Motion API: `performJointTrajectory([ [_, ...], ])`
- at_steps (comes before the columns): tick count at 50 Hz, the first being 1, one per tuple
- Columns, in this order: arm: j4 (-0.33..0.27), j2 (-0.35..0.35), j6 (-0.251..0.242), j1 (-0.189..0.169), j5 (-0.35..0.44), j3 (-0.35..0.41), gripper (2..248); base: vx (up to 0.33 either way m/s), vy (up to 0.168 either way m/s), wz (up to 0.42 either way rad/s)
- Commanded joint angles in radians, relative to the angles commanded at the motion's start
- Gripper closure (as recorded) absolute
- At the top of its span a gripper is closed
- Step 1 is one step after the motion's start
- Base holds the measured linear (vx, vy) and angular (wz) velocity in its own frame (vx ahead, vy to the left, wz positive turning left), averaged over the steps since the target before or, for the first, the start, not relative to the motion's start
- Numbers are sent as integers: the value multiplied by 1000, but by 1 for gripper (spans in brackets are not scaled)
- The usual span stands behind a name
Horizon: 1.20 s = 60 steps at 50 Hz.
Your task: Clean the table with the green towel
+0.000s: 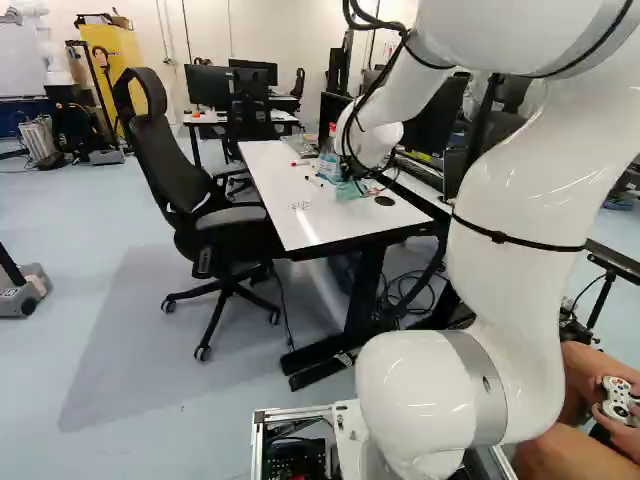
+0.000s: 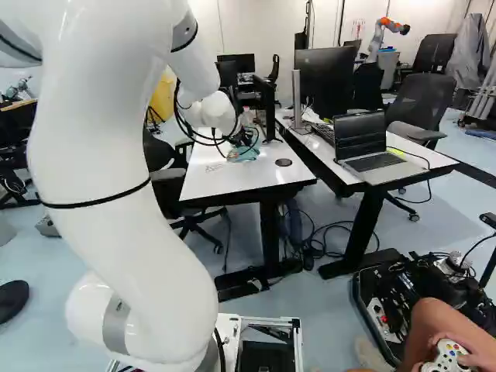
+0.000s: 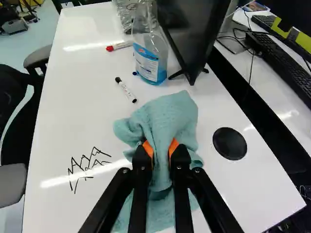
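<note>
The gripper point(image 2: 235, 138) is low over the white table point(image 1: 290, 228) in the right base view, partly hidden by cables. In the wrist view the gripper point(image 3: 161, 151) is shut on the green towel point(image 3: 167, 116), pinching it between both orange-padded fingers. The bunched cloth bulges ahead of the fingertips and hangs on below them; whether its underside touches the tabletop I cannot tell. Black zigzag scribbles point(image 3: 86, 166) mark the table to one side of the towel, a bare strip apart from it.
Ahead of the towel lie a black-capped marker point(image 3: 126, 90) and a red-capped marker point(image 3: 118, 45), near a spray bottle point(image 3: 150, 60) and a monitor point(image 3: 194, 34). A round black disc point(image 3: 230, 143) is beside the towel. An office chair point(image 1: 205, 205) stands along the table; a laptop point(image 2: 368, 147) sits on the neighbouring desk.
</note>
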Motion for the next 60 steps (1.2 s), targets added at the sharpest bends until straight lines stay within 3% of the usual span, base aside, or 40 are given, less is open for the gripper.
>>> performJointTrajectory([
  [17, 0, -28, 0, 42, -11, -32, 197, 0, 0, 0],
  [60, 0, -135, 0, 85, 14, -109, 197, 0, 0, 0],
])
